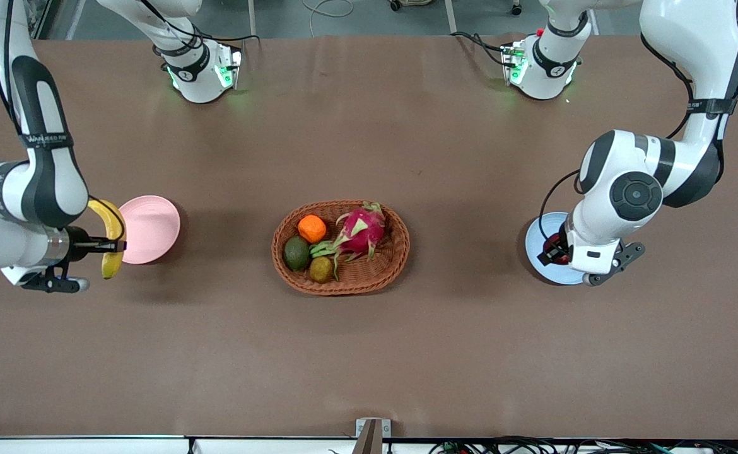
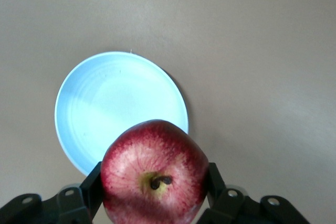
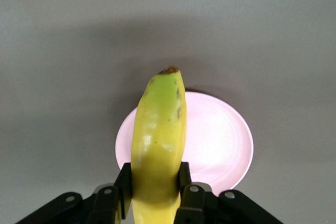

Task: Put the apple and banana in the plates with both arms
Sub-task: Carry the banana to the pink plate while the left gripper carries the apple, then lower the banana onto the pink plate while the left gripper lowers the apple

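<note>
My left gripper (image 1: 555, 247) is shut on the dark-red apple (image 2: 154, 172) and holds it over the light blue plate (image 1: 540, 253). In the left wrist view the blue plate (image 2: 105, 103) lies below the apple, and the apple barely shows in the front view (image 1: 556, 241). My right gripper (image 1: 115, 246) is shut on the yellow banana (image 1: 111, 234) and holds it in the air beside the edge of the pale pink plate (image 1: 151, 228). In the right wrist view the banana (image 3: 157, 140) sits between the jaws above the pink plate (image 3: 220, 142).
An oval brown wicker basket (image 1: 394, 258) stands mid-table between the plates. It holds a pink dragon fruit (image 1: 361, 231), an orange (image 1: 311, 228), a dark green avocado (image 1: 296, 253) and a small brownish fruit (image 1: 321, 269).
</note>
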Available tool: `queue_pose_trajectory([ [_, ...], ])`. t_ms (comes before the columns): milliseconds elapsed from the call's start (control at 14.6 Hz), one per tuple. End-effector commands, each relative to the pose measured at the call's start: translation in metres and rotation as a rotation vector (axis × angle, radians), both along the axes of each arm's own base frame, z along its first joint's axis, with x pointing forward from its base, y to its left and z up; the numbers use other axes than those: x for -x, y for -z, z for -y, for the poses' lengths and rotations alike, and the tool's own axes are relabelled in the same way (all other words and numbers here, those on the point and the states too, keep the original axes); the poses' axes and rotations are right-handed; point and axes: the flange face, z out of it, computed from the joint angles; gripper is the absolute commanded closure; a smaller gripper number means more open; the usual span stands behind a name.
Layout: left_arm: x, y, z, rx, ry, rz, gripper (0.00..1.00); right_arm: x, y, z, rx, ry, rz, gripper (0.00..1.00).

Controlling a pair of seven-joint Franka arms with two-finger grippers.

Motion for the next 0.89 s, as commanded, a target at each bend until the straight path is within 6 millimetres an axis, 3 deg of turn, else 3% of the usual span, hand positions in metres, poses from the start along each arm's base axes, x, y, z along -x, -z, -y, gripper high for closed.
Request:
queue_pose_trajectory([
  [0, 0.013, 0.029, -0.026, 0.013, 0.032, 0.039, 0.71, 0.059, -0.001, -0.014, 0.024, -0.033, 0.081, 0.75],
  [137, 0.02, 0.052, -0.03, -0.013, 0.08, 0.048, 0.66, 0.072, 0.016, -0.014, 0.034, -0.03, 0.148, 0.75],
  [205, 0.019, 0.059, -0.042, -0.019, 0.07, 0.041, 0.64, 0.077, 0.026, -0.009, 0.036, -0.019, 0.16, 0.75],
  [342, 0.019, 0.067, -0.046, -0.017, 0.065, 0.033, 0.55, 0.089, 0.043, -0.002, 0.038, -0.004, 0.172, 0.75],
  [410, 0.02, 0.072, -0.046, -0.015, 0.065, 0.025, 0.47, 0.093, 0.05, -0.002, 0.039, -0.004, 0.181, 0.75],
  [479, 0.02, 0.073, -0.046, -0.015, 0.065, 0.024, 0.33, 0.095, 0.052, -0.003, 0.042, -0.004, 0.195, 0.75],
  [547, 0.02, 0.076, -0.046, -0.014, 0.065, 0.019, 0.13, 0.094, 0.054, -0.002, 0.043, -0.002, 0.202, 0.75],
  [615, 0.02, 0.076, -0.046, -0.015, 0.066, 0.019, 0.01, 0.094, 0.057, -0.002, 0.042, 0.001, 0.201, 0.75],
  [821, 0.02, 0.074, -0.045, -0.015, 0.067, 0.021, 0.01, 0.096, 0.073, -0.002, 0.037, 0.001, 0.173, 0.74],
])
